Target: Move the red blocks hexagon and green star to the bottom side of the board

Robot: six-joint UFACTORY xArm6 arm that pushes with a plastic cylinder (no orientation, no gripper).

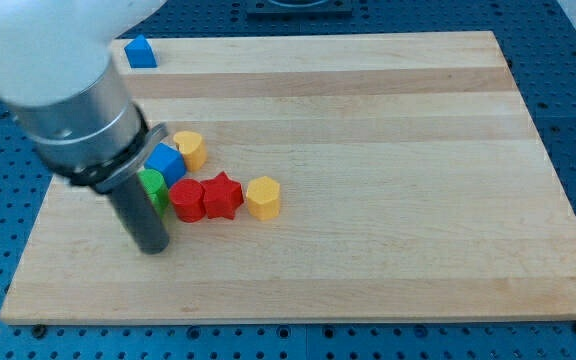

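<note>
A red round block (187, 199) lies left of the board's middle. A red star block (223, 195) touches it on the right. A green block (153, 187) sits just left of the red round block, partly hidden by the rod; its shape cannot be made out. My tip (154, 247) rests on the board just below the green block and below left of the red round block.
A blue block (166, 164) and a yellow round block (189, 149) lie above the green and red ones. A yellow hexagon (263, 197) sits right of the red star. A blue block (140, 52) lies at the top left. The wooden board (388, 200) fills most of the view.
</note>
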